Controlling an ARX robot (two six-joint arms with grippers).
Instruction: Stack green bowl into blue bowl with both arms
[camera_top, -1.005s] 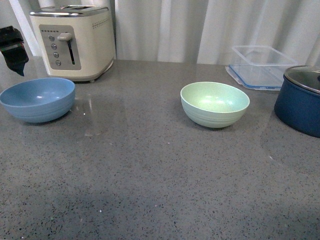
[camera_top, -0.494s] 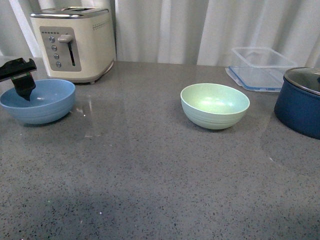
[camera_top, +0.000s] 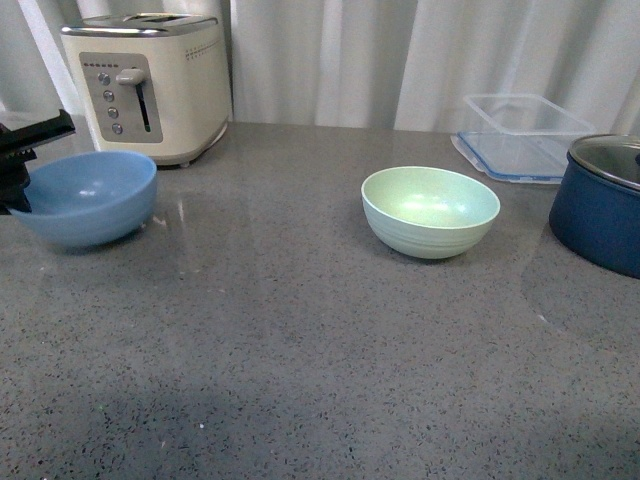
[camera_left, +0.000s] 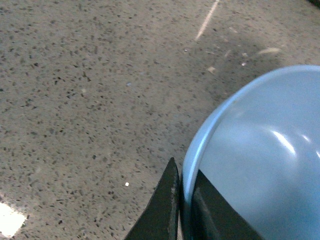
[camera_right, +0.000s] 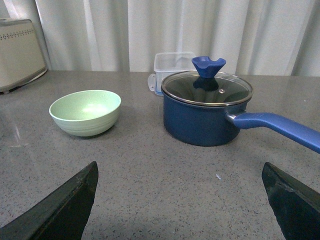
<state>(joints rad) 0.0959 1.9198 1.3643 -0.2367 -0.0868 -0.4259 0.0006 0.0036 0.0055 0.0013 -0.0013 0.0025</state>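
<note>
The blue bowl (camera_top: 88, 198) is at the far left of the front view, tipped up on its left side. My left gripper (camera_top: 14, 182) is shut on its left rim; in the left wrist view the black fingers (camera_left: 167, 212) pinch the blue bowl's rim (camera_left: 200, 150) between them. The green bowl (camera_top: 430, 210) sits upright mid-counter, untouched, and shows again as the green bowl (camera_right: 85, 112) in the right wrist view. My right gripper (camera_right: 182, 200) is open, wide apart, low over bare counter and well short of the green bowl. The right arm does not show in the front view.
A cream toaster (camera_top: 148, 85) stands behind the blue bowl. A dark navy pot with glass lid (camera_top: 603, 200) sits at the right edge, its handle (camera_right: 280, 129) pointing toward my right gripper. A clear plastic container (camera_top: 523, 133) lies behind it. White curtains back the counter.
My left gripper came down to the blue bowl's left rim and shut on it. The bowl has tipped up and shifted slightly right. The green bowl has not moved.
</note>
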